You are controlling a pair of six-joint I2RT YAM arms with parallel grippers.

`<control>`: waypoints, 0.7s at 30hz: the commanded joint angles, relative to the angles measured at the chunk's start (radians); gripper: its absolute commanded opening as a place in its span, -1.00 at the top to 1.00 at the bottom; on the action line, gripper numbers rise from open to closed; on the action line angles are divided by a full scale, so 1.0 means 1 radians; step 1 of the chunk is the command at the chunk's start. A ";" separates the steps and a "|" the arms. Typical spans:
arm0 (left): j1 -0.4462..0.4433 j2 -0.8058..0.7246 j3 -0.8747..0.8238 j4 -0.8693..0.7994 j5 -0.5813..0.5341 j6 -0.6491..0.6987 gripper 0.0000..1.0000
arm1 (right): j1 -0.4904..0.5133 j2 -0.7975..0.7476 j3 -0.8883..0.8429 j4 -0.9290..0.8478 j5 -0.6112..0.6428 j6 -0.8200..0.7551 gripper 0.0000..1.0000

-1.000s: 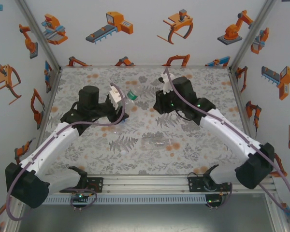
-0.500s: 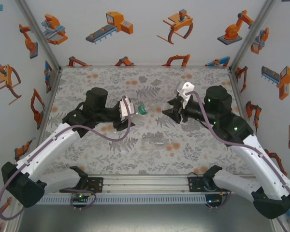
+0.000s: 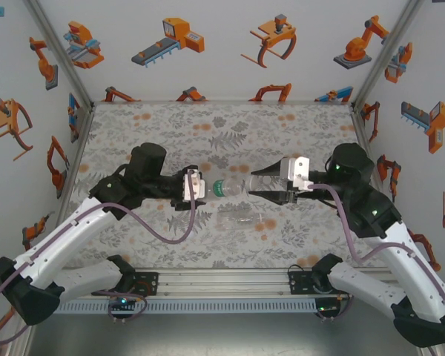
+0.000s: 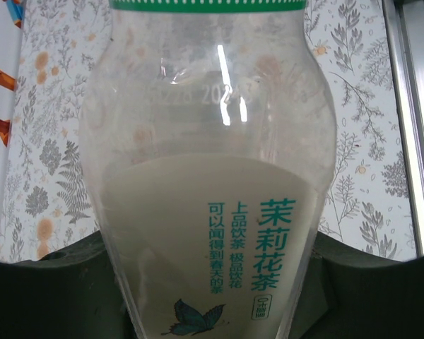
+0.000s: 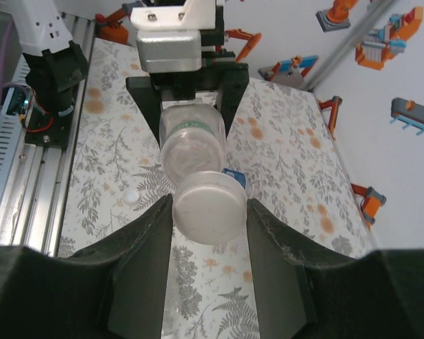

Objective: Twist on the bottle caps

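My left gripper [image 3: 200,187] is shut on the pale bottle [image 3: 216,188] with the green-white label [image 4: 219,233]. It holds the bottle level above the mat, its green neck ring [image 4: 205,6] pointing right. The dark fingers [image 4: 49,282] press on both sides of the bottle's body. My right gripper [image 3: 258,190] faces it from the right, shut on a white cap [image 5: 208,208]. The cap sits just in front of the bottle's mouth [image 5: 192,138], roughly in line with it; I cannot tell whether they touch. A clear unlabelled bottle [image 3: 241,216] lies on the mat below them.
A small white cap [image 5: 131,195] lies loose on the patterned mat [image 3: 156,126] toward the front rail [image 3: 222,280]. A bit of blue [image 5: 233,176] peeks out behind the held cap. Printed walls enclose the table on three sides.
Both arms swung toward the front. The left turned its bottle level, mouth to the right; the right came up and around until its cap faces the mouth. Both grips unchanged.
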 commanded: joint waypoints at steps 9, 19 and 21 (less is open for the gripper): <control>-0.018 0.021 0.055 -0.039 0.008 0.027 1.00 | 0.028 0.073 0.011 0.037 -0.117 -0.030 0.89; -0.019 0.030 0.064 -0.063 0.002 0.038 1.00 | 0.064 0.097 0.011 0.043 -0.103 -0.042 0.89; -0.020 0.031 0.064 -0.066 0.003 0.038 1.00 | 0.071 0.102 0.017 0.025 -0.097 -0.059 0.89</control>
